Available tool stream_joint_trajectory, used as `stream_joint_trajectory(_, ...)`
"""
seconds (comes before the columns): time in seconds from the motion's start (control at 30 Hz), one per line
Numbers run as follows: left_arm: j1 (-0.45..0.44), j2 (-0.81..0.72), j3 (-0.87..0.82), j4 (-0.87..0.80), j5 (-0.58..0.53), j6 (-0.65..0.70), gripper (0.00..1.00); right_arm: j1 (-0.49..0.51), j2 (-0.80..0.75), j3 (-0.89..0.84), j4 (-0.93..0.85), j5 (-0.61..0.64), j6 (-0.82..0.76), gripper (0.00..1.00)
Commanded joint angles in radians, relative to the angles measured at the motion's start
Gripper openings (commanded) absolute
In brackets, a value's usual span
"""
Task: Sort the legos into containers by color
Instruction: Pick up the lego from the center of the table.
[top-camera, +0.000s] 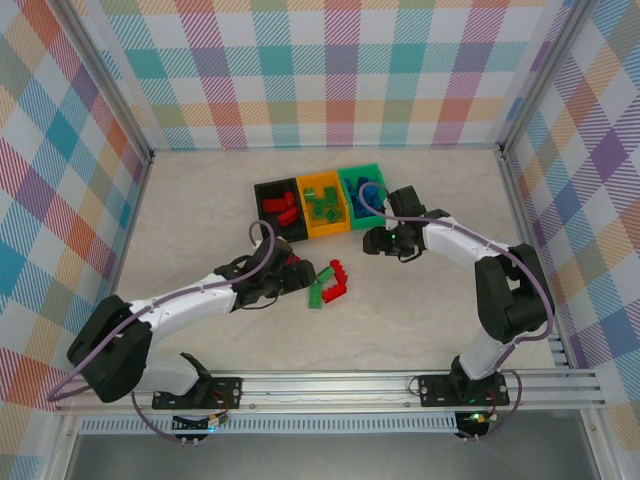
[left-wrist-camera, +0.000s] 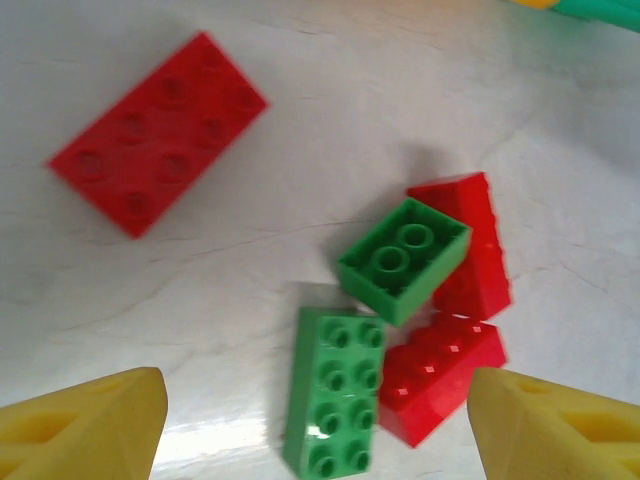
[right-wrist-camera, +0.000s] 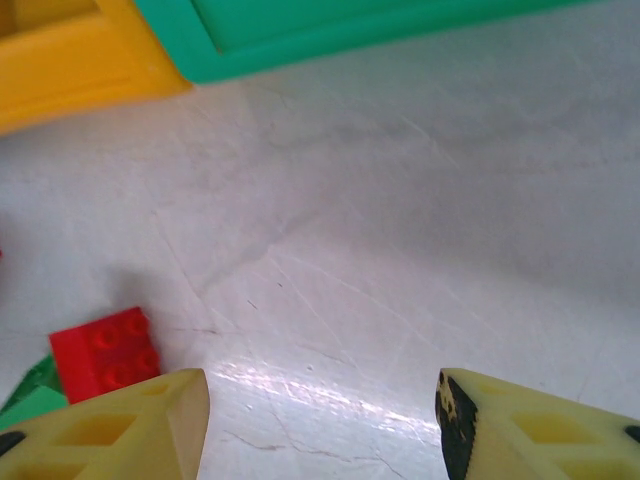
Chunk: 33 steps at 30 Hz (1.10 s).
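Pale tabletop (top-camera: 200, 220), studded red and green legos (left-wrist-camera: 405, 255), left end effector (left-wrist-camera: 315, 400), right end effector (right-wrist-camera: 320, 395), both spread empty

No readable text, label, brand, number or sign on legos (left-wrist-camera: 160, 130), containers (top-camera: 302, 205), desk (top-camera: 200, 200) or plaid walls (top-camera: 320, 70)

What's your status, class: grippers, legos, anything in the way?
Left gripper open over loose legos. Right gripper open, empty, near green bin. No obstruction seen.
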Motion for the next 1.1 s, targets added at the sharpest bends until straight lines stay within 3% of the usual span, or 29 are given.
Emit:
stream_joint_trajectory(0.0,-0.029,0.066,0.078,0.016,0.055,0.067,0.78,0.0,0.001,0.0,0.055,-0.014,0.017,0.62)
stream_joint_trajectory(0.27,-0.049,0.148,0.161,-0.033,0.094,0.134,0.78,0.005,0.022,0.021,0.069,-0.037,0.018,0.62)
stream_joint_trajectory(0.5,-0.056,0.217,0.28,-0.203,0.103,0.246,0.78,0.006,0.015,0.0,0.078,-0.032,0.018,0.62)
stream_joint_trajectory(0.73,-0.074,0.314,0.439,-0.417,0.06,0.398,0.75,0.006,-0.002,-0.021,0.079,-0.025,0.017,0.62)
stream_joint_trajectory(1.07,-0.091,0.504,0.607,-0.595,-0.015,0.476,0.71,0.006,-0.019,-0.032,0.073,-0.018,0.012,0.62)
